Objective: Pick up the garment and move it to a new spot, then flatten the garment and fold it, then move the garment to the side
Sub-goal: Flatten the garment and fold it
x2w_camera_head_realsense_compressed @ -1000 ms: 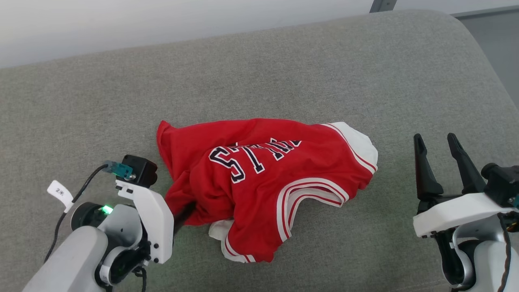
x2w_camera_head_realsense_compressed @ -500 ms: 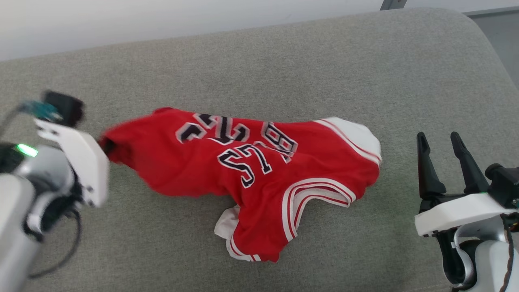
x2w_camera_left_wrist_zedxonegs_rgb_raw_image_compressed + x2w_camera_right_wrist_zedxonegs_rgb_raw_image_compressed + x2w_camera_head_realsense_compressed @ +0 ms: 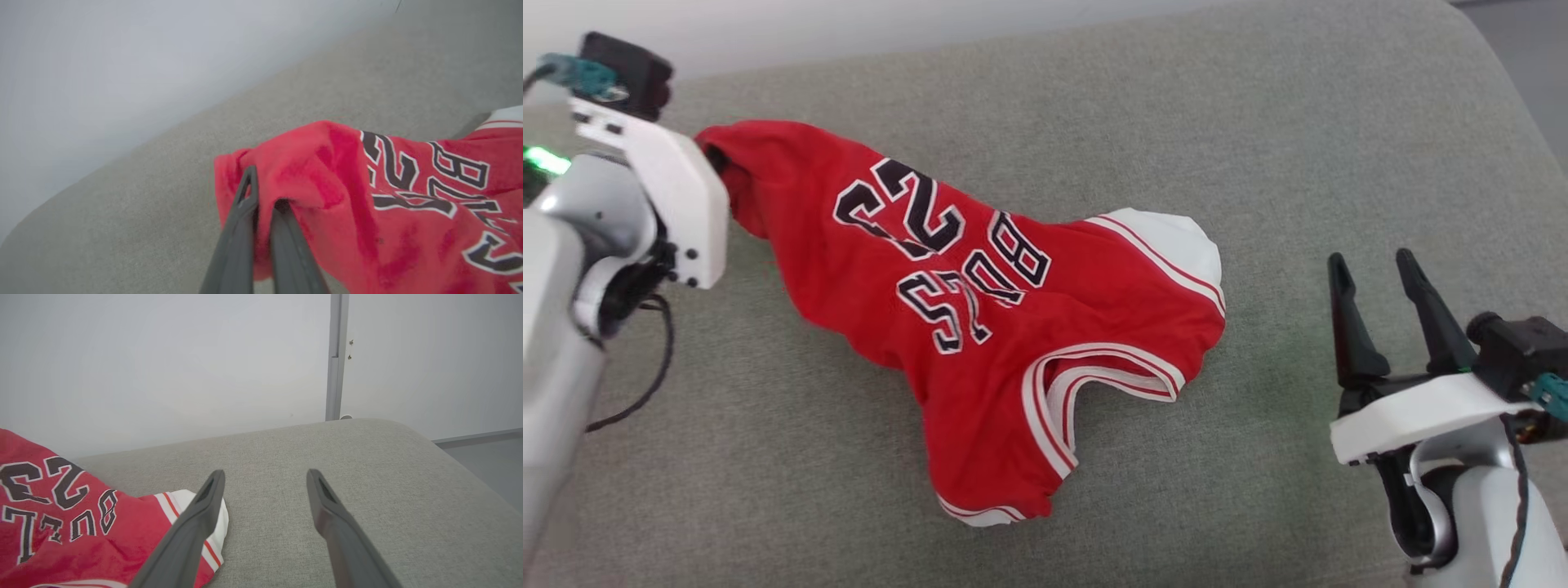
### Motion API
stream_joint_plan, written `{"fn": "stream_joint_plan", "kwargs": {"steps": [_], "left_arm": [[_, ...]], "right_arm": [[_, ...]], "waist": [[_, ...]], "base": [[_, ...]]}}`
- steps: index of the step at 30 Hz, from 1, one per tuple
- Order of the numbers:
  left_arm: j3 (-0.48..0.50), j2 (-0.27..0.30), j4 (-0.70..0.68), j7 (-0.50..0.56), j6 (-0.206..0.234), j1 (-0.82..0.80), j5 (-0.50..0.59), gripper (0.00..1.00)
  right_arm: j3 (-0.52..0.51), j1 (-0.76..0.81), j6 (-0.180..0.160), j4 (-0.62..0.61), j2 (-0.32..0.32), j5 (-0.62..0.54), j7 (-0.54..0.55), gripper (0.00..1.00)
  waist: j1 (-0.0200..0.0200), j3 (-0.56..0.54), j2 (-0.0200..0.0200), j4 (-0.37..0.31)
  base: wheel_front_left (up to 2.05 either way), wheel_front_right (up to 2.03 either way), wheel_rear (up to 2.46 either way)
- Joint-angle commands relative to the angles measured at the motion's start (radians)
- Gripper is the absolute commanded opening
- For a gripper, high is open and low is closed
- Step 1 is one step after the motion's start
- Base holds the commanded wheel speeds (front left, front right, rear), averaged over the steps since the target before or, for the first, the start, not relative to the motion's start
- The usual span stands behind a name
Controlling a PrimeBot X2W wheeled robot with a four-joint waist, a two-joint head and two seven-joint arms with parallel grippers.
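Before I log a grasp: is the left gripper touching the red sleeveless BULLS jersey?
Touching. The left wrist view shows the left gripper shut on a bunched fold of the red jersey.

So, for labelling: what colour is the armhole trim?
On the jersey, the armhole trim is white with red stripes; head view shows it best.

Red sleeveless garment point(image 3: 1094, 310), black "23" lettering: lies rumpled, far-left corner lifted, white-trimmed armholes near right.
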Motion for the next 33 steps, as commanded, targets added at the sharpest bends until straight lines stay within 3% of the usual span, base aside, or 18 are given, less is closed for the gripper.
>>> {"fn": "stream_joint_plan", "kwargs": {"steps": [1,6,7,8,14,22,26,33], "left_arm": [[-0.023,-0.017,0.034,0.003,-0.009,-0.021,-0.001,0.00],[-0.085,-0.058,0.141,0.004,-0.021,-0.055,-0.011,0.00],[-0.116,-0.075,0.188,0.006,-0.024,-0.067,-0.024,0.80],[-0.132,-0.082,0.203,0.011,-0.023,-0.073,-0.032,1.00],[-0.165,-0.082,0.243,0.048,-0.024,-0.100,-0.132,1.00],[-0.161,-0.083,0.154,0.128,-0.012,-0.084,-0.213,1.00],[-0.167,-0.084,0.049,0.181,0.024,-0.043,-0.234,1.00],[-0.172,-0.075,-0.198,0.303,0.125,0.066,-0.306,1.00]], "right_arm": [[0.009,-0.013,-0.001,0.006,0.001,0.003,-0.007,1.00],[0.031,-0.035,0.000,0.019,0.001,0.012,-0.014,1.00],[0.038,-0.045,-0.001,0.031,0.001,0.015,-0.017,1.00],[0.042,-0.049,-0.001,0.037,0.001,0.015,-0.019,1.00],[0.032,-0.062,-0.001,0.051,0.001,0.008,-0.030,1.00],[-0.031,-0.032,-0.001,0.024,0.000,-0.016,-0.025,1.00],[-0.058,-0.024,-0.001,0.008,0.001,-0.022,-0.016,1.00],[-0.072,-0.025,-0.001,-0.006,0.001,-0.023,-0.002,1.00]], "waist": [[0.0000,0.014,0.0000,-0.012],[0.0000,0.034,0.0000,-0.022],[0.0000,0.040,0.0000,-0.023],[0.0000,0.042,0.0000,-0.023],[0.0000,0.029,0.0000,0.001],[0.0000,-0.016,0.0000,0.064],[0.0000,-0.037,0.0000,0.088],[0.0000,-0.057,0.0000,0.102]], "base": [[0.00,0.00,0.00],[0.00,0.00,0.00],[0.00,0.00,0.00],[0.00,0.00,0.00],[0.00,0.00,0.00],[0.00,0.00,0.00],[0.00,0.00,0.00],[0.00,0.00,0.00]]}}
